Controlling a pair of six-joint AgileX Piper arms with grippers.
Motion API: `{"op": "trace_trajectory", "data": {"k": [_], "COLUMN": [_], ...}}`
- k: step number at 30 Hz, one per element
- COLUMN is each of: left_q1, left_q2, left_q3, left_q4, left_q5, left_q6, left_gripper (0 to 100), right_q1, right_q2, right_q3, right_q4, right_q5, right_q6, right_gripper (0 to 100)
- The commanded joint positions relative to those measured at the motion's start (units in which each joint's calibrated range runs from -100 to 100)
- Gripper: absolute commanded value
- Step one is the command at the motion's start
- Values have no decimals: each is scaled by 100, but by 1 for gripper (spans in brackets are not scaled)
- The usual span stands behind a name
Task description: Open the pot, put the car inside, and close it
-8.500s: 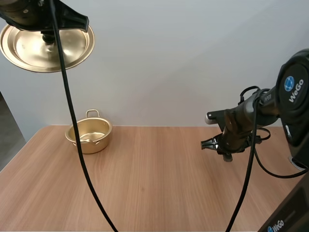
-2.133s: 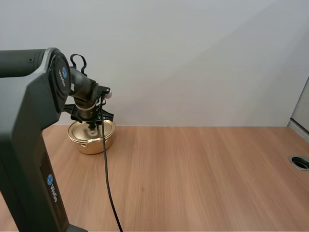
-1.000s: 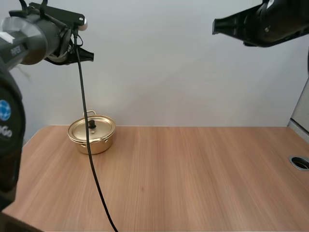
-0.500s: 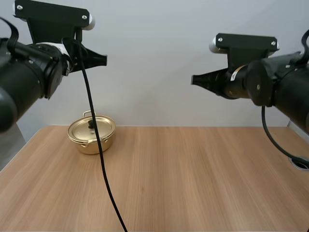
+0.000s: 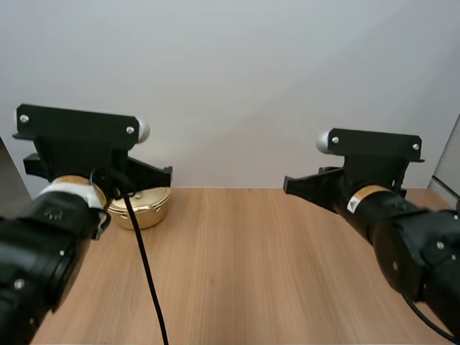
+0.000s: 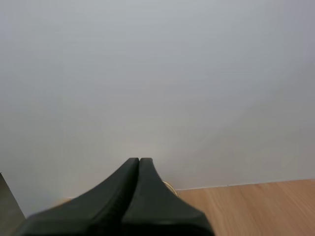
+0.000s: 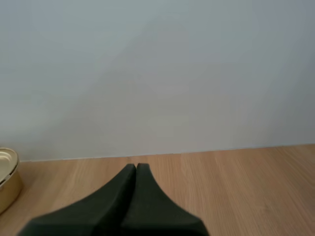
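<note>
Apparently closed, the pot (image 5: 147, 208) stands at the far left of the surface (image 5: 237, 273), close to the wall. What looks like its lid (image 5: 151, 194) rests on top, and with the pot covered, whether the car is inside cannot be told. The left arm (image 5: 65, 215) hangs just in front of the pot and hides part of its side. The left fingers (image 6: 130, 177) lie pressed together as one dark wedge with nothing between them, aimed at the wall above the pot. Well apart from the pot, the right fingers (image 7: 129, 179) are likewise flat against each other and empty, pointing over bare wood. The right arm (image 5: 388, 215) is well above the table like the left one, neither reaching for anything. This reads as a move back to rest: judging by the seated lid, the job looks finished or nearly so.
</note>
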Motion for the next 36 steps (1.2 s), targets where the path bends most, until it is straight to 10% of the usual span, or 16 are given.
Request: {"op": "trace_trajectory", "data": {"k": [1,16,36], "left_q1": [-2,-6,-13], "left_q2": [-1943,-2407,-2407], "left_q3": [2271,2324,2324], "left_q4": [-3,-1766,-1782], "left_q5": [7,1860,1761], "left_q6": [-29,1285,1303], "left_gripper": [0,0,0], "right_q1": [1,-197,-254], "right_q2": [-500,-1655,-2820], "right_q3": [1672,2055,2055], "right_q4": [-506,-205,383], "right_q5": [-332,470,2506], "right_q6": [-4,18,18], "right_gripper": [0,0,0]}}
